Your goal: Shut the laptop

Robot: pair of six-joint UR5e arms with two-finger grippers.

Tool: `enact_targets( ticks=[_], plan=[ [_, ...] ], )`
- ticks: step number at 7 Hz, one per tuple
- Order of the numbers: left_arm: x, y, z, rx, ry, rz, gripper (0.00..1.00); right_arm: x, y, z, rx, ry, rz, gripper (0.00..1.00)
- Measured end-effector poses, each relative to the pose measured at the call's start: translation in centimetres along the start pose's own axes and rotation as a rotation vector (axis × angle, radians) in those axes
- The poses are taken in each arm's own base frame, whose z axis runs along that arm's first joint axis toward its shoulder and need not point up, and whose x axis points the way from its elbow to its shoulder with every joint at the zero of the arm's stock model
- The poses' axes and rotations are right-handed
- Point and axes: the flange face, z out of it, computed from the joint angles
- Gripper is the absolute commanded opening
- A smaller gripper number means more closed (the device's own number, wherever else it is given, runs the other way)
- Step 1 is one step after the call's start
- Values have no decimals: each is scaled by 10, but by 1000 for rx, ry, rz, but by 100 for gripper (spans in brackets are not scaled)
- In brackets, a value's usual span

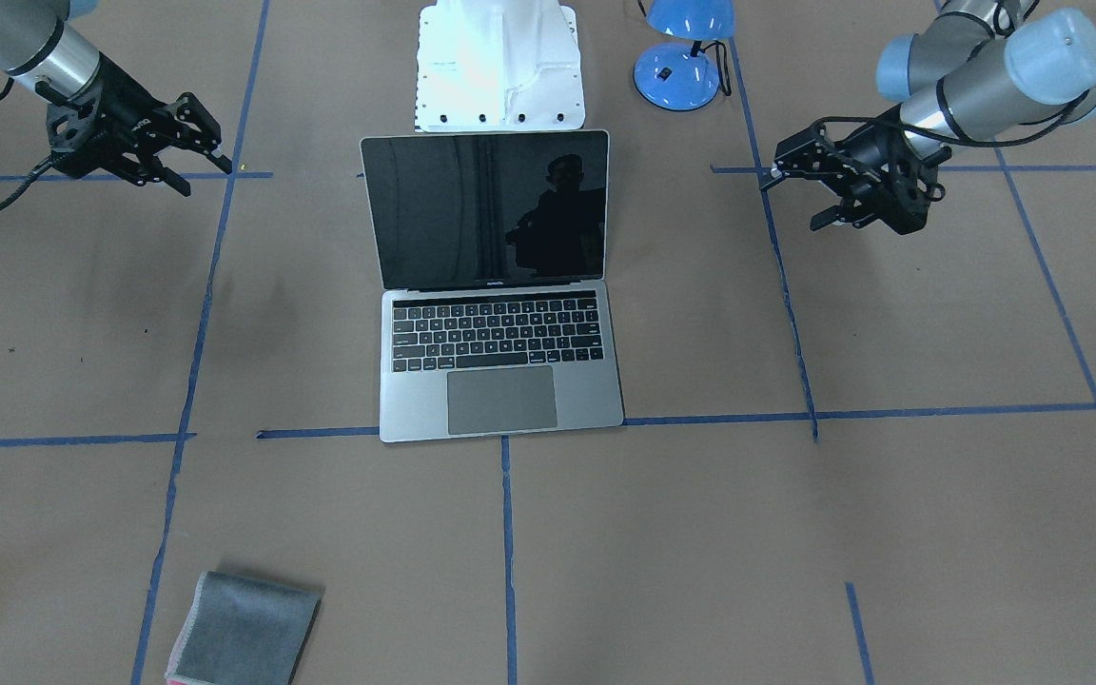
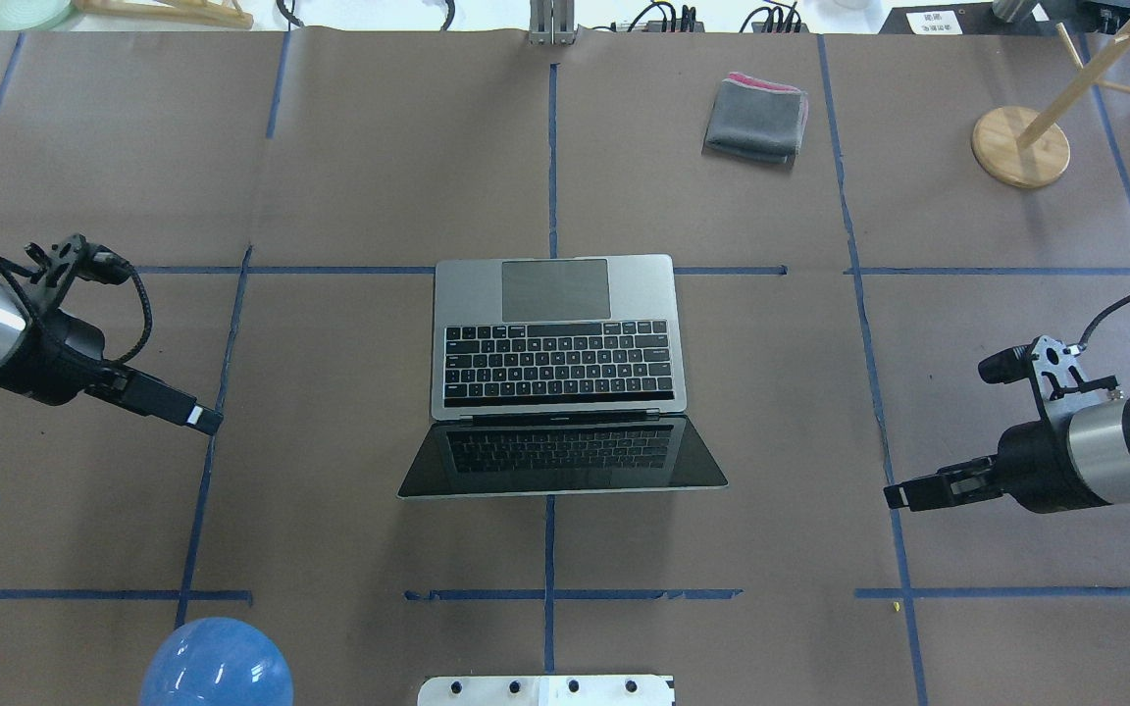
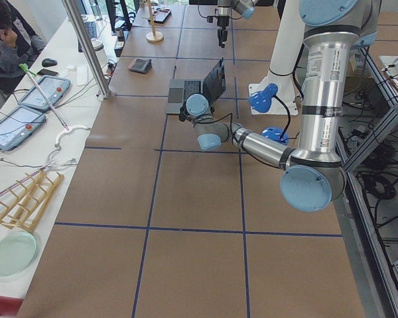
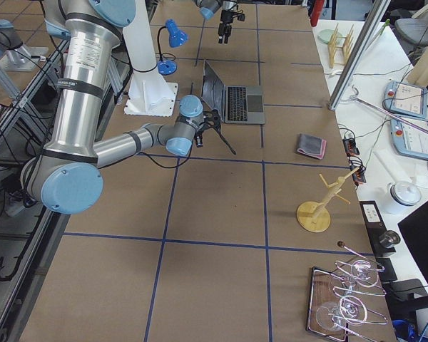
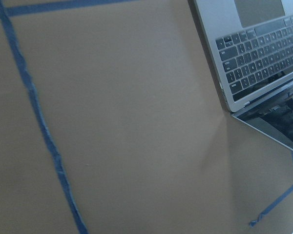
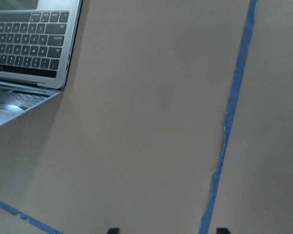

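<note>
Noting the laptop (image 1: 500, 333) lid-up at the middle of the surface (image 1: 938, 323), left tool (image 1: 797, 200) and right tool (image 1: 205, 178) both spread open, well apart on either side: push the lid low near its hinge and you may skid the base, not fold it.

Shows a brown paper-covered surface (image 2: 379, 147) gridded with blue tape lines (image 2: 552, 147) — meets a white side bench (image 3: 83, 109) along one edge, an aluminium post (image 3: 86, 46) standing there.
</note>
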Motion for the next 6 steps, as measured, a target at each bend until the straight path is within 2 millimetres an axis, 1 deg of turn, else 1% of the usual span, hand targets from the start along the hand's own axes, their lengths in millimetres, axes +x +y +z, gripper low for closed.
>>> enact_targets(
  ticks=[1, 2, 3, 4, 5, 6],
  plan=[
    [16, 5, 21, -38, 22, 16, 27, -30, 8, 18, 15, -18, 11, 24],
    [28, 10, 35, -66, 38, 29, 3, -59, 13, 34, 41, -42, 28, 7],
    [36, 13, 43, -80, 50, 37, 0, -79, 18, 46, 63, -56, 37, 4],
    [45, 19, 53, -86, 65, 44, 0, -96, 26, 58, 92, -60, 33, 3],
    [60, 25, 66, -64, 81, 40, 0, -111, 30, 66, 120, -67, 27, 3],
    [81, 27, 81, -12, 98, 6, 0, -121, 30, 69, 136, -78, 26, 2]
  ],
)
